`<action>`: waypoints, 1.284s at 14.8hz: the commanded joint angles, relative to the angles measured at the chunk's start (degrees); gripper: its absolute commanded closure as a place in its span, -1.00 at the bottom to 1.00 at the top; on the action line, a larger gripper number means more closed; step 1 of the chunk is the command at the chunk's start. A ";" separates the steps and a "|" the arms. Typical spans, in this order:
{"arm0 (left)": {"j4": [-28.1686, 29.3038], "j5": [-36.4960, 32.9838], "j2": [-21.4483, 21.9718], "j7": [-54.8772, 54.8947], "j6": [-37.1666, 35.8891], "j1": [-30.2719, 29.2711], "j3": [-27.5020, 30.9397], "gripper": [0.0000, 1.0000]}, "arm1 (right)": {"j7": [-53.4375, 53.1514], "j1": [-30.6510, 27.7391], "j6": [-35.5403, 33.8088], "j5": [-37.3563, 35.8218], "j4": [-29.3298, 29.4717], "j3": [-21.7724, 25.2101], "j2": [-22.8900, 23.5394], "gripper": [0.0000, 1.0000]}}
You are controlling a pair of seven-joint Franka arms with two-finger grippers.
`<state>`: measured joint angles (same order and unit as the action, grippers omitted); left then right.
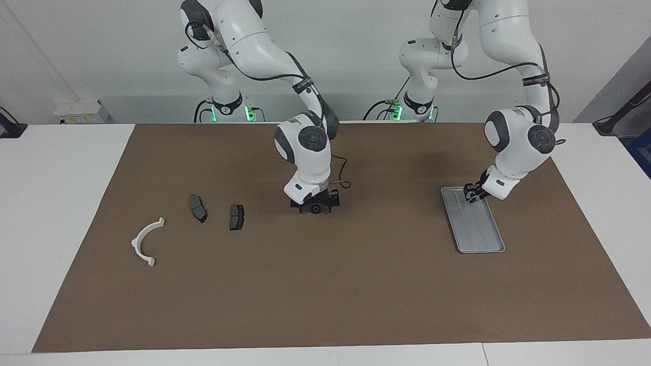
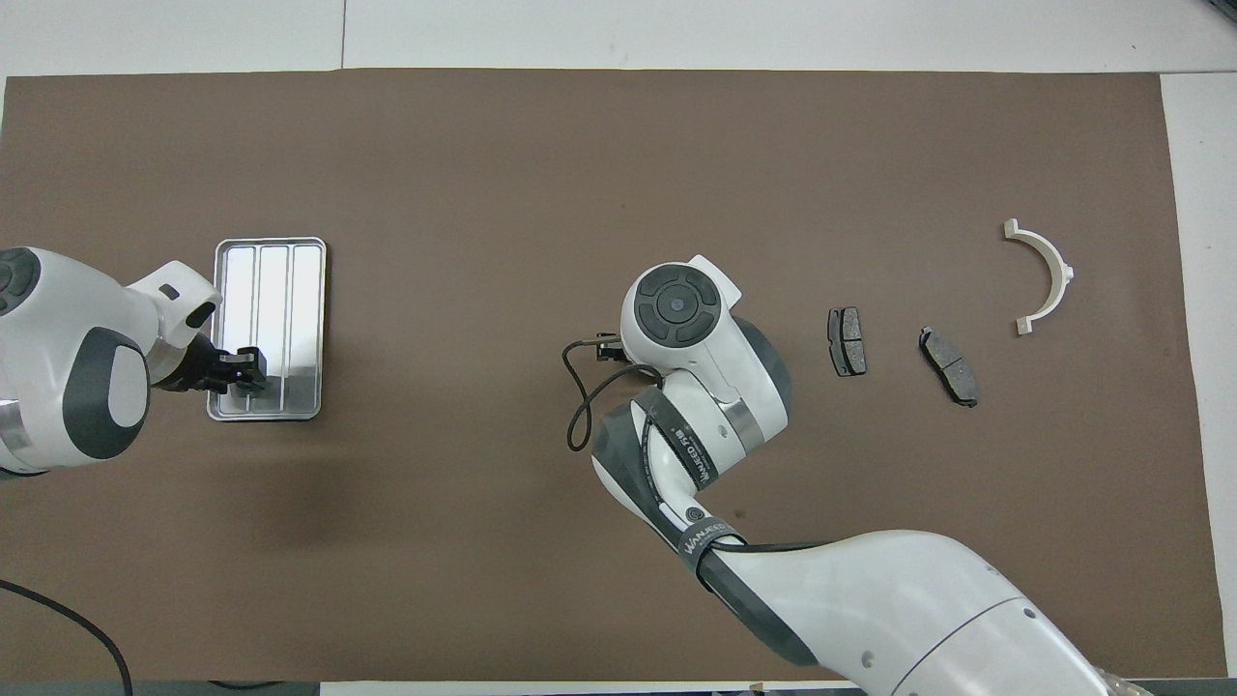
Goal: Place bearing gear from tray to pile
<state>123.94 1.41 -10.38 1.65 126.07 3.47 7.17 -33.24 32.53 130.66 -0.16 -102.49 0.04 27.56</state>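
The right gripper (image 1: 315,207) is down around the small black gear (image 1: 316,209) mid-table, between the tray (image 1: 482,233) and the pile (image 1: 236,217), while the left gripper (image 1: 473,194) hangs over the tray's nearer end; neither grip can be told.

A brown mat (image 1: 335,284) carries the tray (image 1: 478,231), two pads (image 1: 236,217) and bracket (image 1: 144,242).

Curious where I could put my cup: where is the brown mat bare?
The wide mat strip farthest from the robots is bare, as is the stretch between gear and tray. Crowded: around the pads and bracket, at the right pincer by the gear, under the left pincer over the tray.
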 commanded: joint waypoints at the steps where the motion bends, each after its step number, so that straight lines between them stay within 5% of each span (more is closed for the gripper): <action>1: 2.45 -1.05 2.12 -1.39 1.28 0.05 0.04 -0.02 | 0.90 -0.10 0.74 0.95 -0.87 -0.30 -0.40 -0.24; 4: 2.71 -1.05 2.21 -1.39 1.37 0.04 0.04 0.00 | 0.72 0.17 0.39 0.95 -0.69 -0.30 -0.49 0.90; 5: 2.71 -1.05 2.21 -1.39 1.46 0.04 0.04 0.05 | 0.72 0.17 0.30 0.95 -0.43 -0.30 -0.49 1.00; 11: 2.36 -1.05 2.04 -1.39 1.37 0.04 0.04 0.57 | 5.54 -4.21 -7.94 -0.11 6.14 0.14 -2.59 1.00; 15: -1.32 -0.97 1.33 -3.22 -0.73 0.57 -0.23 0.61 | 15.98 -12.82 -13.40 0.51 13.26 0.05 -4.53 1.00; 19: -6.59 -0.53 1.07 -16.28 -4.59 8.28 -0.32 0.61 | 32.05 -23.01 -16.75 0.77 17.85 -0.13 -4.36 1.00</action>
<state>119.92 1.41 -10.04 -6.87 124.68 6.88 6.52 -8.87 14.01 115.35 -0.20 -86.79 0.87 22.12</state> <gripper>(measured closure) 0.762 0.652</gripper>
